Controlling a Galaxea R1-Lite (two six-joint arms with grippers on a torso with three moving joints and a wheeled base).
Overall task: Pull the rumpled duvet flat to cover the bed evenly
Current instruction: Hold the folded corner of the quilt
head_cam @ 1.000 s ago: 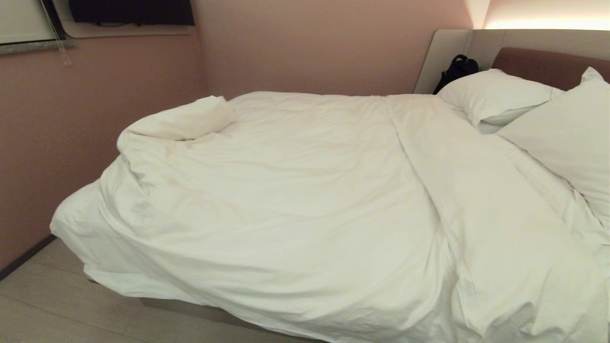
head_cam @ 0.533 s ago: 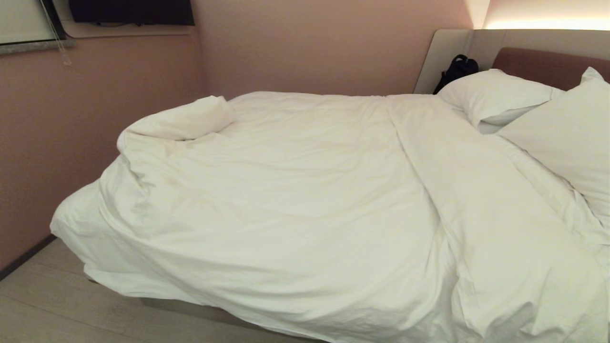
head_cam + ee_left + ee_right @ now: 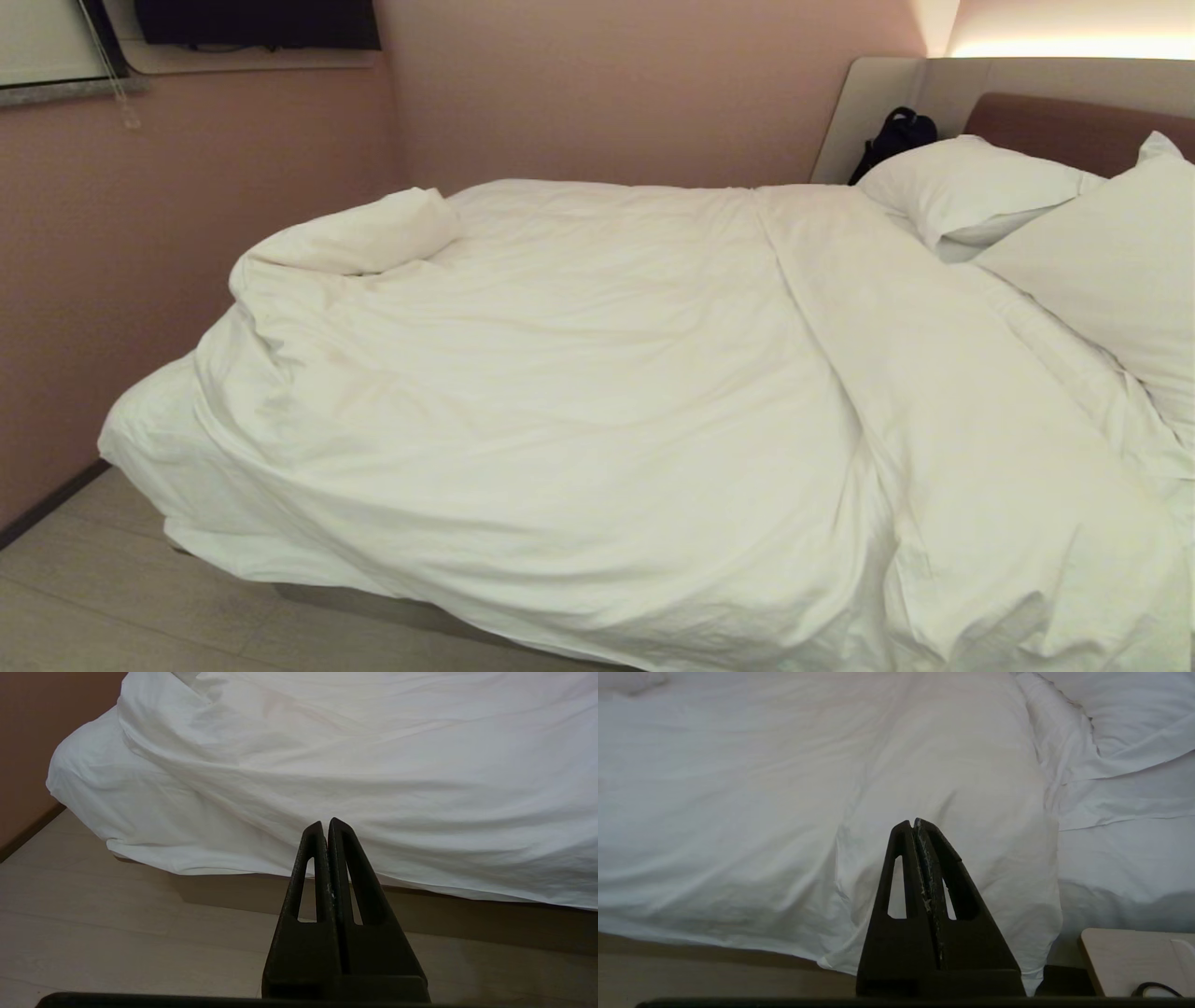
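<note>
While the thick, puffy white duvet (image 3: pixel 579 392) lies rumpled over the wide low bed (image 3: pixel 373 607), its far left corner is folded back into a soft roll and its near edge hangs over the grey-beige base toward the pale wood-look floor (image 3: pixel 93 597). Two plump white pillows (image 3: pixel 971 187) lean at the right against the padded brown headboard (image 3: pixel 1074 126), with a dark bag (image 3: pixel 894 138) wedged beside them. Dusty pink walls (image 3: pixel 607 84) close in the far side and left. In the wrist views the left tool (image 3: pixel 326 825) and right tool (image 3: pixel 914 825) both have their black fingers pressed together, gripping nothing, hanging short of the duvet's near edge. Against the earlier head pictures, nothing on the bed has shifted.
</note>
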